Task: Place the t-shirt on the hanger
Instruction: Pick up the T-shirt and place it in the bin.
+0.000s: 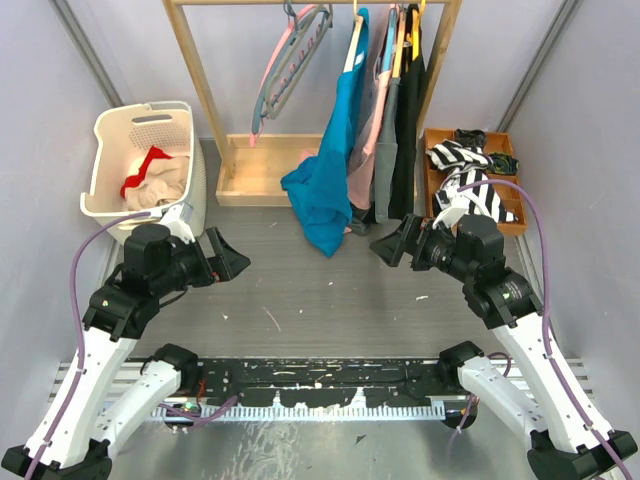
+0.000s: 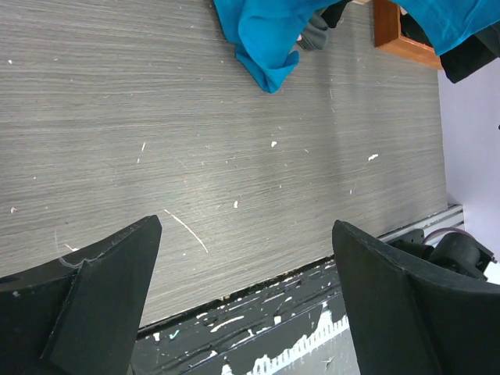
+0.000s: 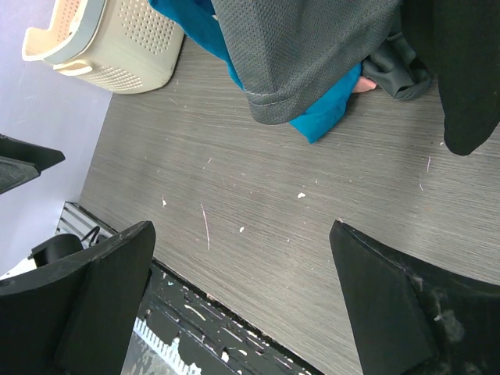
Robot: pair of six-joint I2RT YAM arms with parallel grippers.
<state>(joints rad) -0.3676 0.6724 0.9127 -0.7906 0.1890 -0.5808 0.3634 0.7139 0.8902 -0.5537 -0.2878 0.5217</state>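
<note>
From above, the t-shirt (image 1: 160,192) lies crumpled in the white basket (image 1: 150,107), partly under a red cloth (image 1: 150,162). The left gripper (image 1: 226,262) and right gripper (image 1: 392,246) hover over the table (image 1: 300,290), both spread wide and empty. The hanger I cannot pick out with certainty; it may be lost among those on the rack (image 1: 195,70).

A reach into the basket could drag the red cloth along (the two overlap), or the pink hanger (image 1: 270,75) could be taken by mistake.

The left wrist view shows parted fingers, bare table and the teal garment (image 2: 262,39), no shirt.

The right wrist view catches the basket's wall, not its contents.
</note>
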